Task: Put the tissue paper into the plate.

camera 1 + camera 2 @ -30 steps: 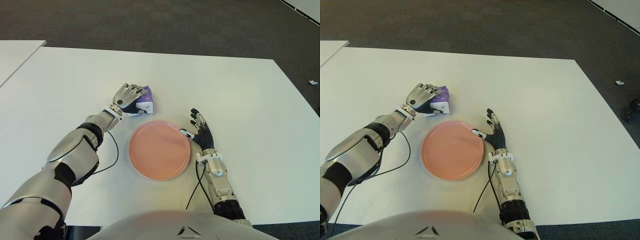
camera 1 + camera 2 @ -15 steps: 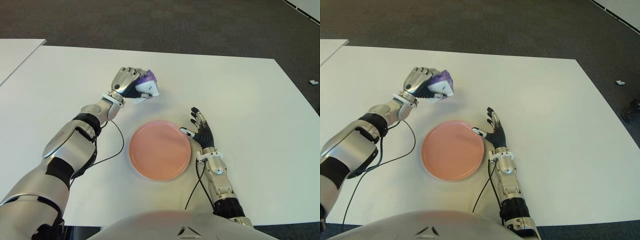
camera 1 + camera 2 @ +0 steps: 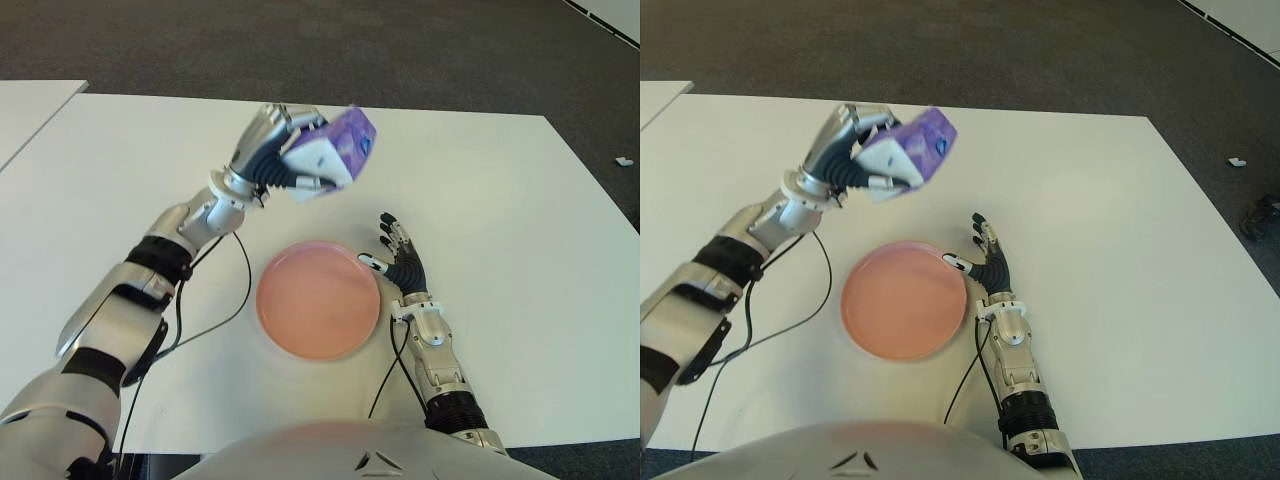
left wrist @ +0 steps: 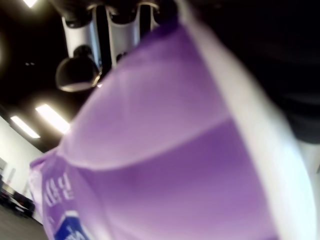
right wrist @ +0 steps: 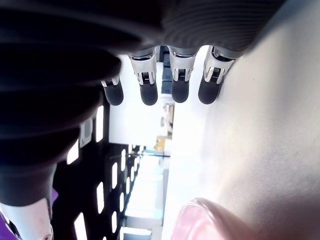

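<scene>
One soft, light tissue pack (image 3: 330, 155), left hand (image 3: 268, 158) wrapped round its middle beyond the plate (image 3: 318, 299); right hand (image 3: 402, 262) idle, fingers spread, beside the rim.

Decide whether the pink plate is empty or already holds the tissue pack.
Empty. The plate shows only its bare pink surface, while the tissue pack is held in the left hand above the table, beyond the plate.

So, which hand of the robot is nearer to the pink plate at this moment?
Right. The right hand is beside the plate's right edge, fingers spread, thumb at the rim. The left hand is raised beyond the plate, holding the tissue paper pack.
</scene>
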### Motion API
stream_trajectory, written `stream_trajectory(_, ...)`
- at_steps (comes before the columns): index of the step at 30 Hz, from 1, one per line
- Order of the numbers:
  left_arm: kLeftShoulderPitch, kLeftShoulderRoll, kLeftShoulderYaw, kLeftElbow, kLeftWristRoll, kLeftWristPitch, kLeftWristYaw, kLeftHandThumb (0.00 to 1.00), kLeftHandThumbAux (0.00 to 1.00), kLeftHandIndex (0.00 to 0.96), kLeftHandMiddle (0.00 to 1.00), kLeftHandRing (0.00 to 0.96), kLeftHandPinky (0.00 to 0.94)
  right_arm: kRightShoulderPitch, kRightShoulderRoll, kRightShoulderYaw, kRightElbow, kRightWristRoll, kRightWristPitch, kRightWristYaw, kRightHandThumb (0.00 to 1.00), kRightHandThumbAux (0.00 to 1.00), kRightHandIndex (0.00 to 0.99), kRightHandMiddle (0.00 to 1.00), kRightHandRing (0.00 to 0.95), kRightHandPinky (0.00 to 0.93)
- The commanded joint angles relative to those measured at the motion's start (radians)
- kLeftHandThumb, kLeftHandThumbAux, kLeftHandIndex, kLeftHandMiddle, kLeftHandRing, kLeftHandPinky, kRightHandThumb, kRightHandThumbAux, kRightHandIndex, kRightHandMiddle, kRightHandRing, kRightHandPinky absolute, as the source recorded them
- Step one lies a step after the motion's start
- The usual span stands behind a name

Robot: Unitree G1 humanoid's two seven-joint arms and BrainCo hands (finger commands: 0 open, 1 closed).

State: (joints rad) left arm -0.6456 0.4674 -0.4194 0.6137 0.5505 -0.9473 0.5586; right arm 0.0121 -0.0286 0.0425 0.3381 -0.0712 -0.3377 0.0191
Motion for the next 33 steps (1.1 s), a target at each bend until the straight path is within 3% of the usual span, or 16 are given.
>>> stream_trajectory(1,0.095,0.003,0.011,-0.088,-0.008,-0.028,-0.099,0.853,0.667,0.401,0.541,0.846,0.844,0.043,0.003,-0.009,0.076,0.014,0.058,0.004,0.000,0.697,0.000,0.000,0.000,0.000)
stream_trajectory(7,0.125,0.045,-0.005,-0.146,-0.059,-0.071,-0.311,0.853,0.668,0.399,0.537,0.837,0.807,0.027,0.006,-0.015,0.094,0.010,0.055,-0.001,0.000,0.689,0.000,0.000,0.000,0.000)
stream_trajectory(11,0.139,0.051,0.018,-0.190,-0.023,-0.066,-0.374,0.853,0.668,0.398,0.536,0.831,0.796,0.023,0.006,-0.018,0.104,0.008,0.047,-0.002,0.000,0.683,0.000,0.000,0.000,0.000)
stream_trajectory(19,0.162,0.029,0.025,-0.205,0.068,-0.083,-0.380,0.852,0.667,0.398,0.536,0.824,0.801,0.015,0.012,-0.025,0.121,0.006,0.032,-0.007,0.000,0.683,0.000,0.000,0.000,0.000)
stream_trajectory(25,0.227,0.029,0.009,-0.224,0.148,-0.105,-0.362,0.852,0.668,0.397,0.534,0.820,0.803,0.017,0.012,-0.026,0.126,0.000,0.025,-0.018,0.000,0.680,0.000,0.000,0.000,0.000)
stream_trajectory(33,0.225,0.038,0.008,-0.227,0.195,-0.123,-0.367,0.851,0.669,0.395,0.533,0.818,0.803,0.020,0.013,-0.023,0.127,-0.003,0.013,-0.022,0.000,0.684,0.000,0.000,0.000,0.000)
